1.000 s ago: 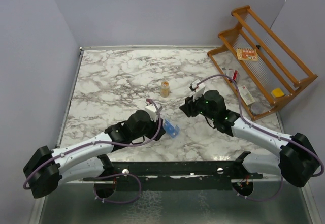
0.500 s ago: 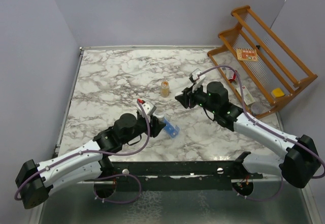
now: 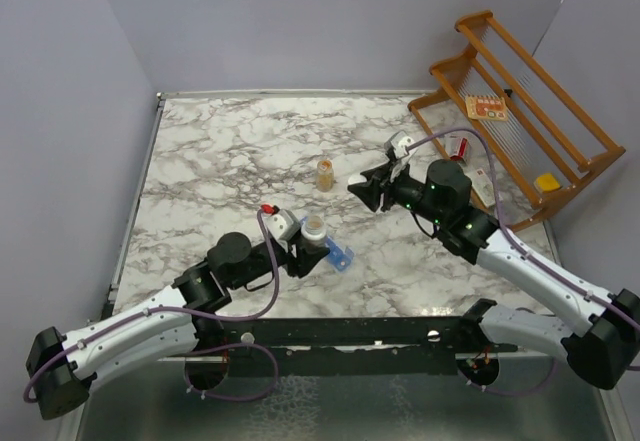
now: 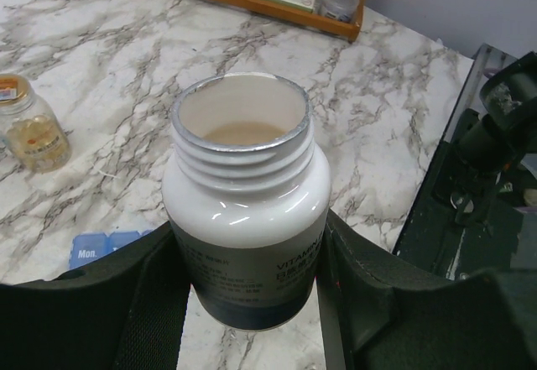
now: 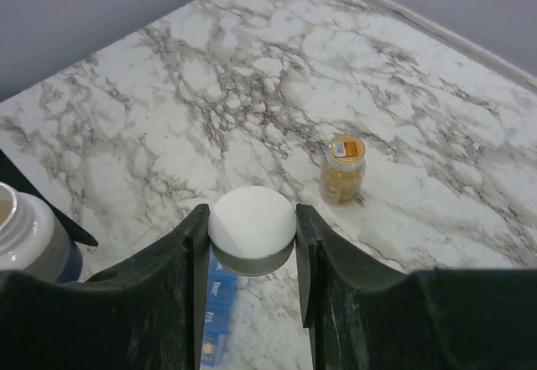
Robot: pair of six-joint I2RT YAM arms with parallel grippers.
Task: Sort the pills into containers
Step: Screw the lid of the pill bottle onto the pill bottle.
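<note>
White cap (image 5: 252,219) pinched in your right gripper (image 5: 252,252), uncapped bottle (image 4: 243,177) clamped upright in your left gripper (image 4: 249,261), so you can tip its contents into the blue containers (image 3: 339,256) lying just beside it.

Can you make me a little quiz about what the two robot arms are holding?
1. True or false: the white bottle in the left gripper has its cap screwed on.
2. What is the right gripper holding? A) a pill B) a white cap C) nothing
3. Fill the gap: in the left wrist view, the day you can read on the blue pill organizer is "___."

Key
1. False: the bottle's mouth is open.
2. B: the cap sits between its fingers.
3. Mon
</note>
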